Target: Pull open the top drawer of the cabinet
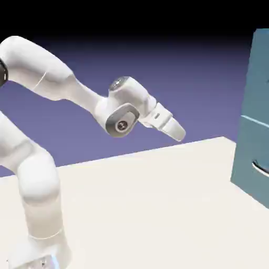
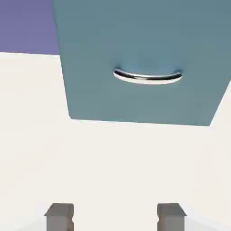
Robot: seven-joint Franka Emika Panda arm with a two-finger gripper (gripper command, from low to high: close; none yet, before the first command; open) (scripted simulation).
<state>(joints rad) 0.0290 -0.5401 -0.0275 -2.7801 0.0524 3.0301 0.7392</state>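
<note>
With the gripper (image 1: 176, 132) empty and its fingers spread wide, pointed down toward the table (image 1: 142, 205), the top drawer (image 1: 257, 79) is placed well apart, off to the exterior view's right; a forward, likely slightly upward reach is needed.

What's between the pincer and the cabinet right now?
Nothing but open air in the exterior view: the pincer hangs short of the cabinet, with only the bare tabletop below that gap.
</note>
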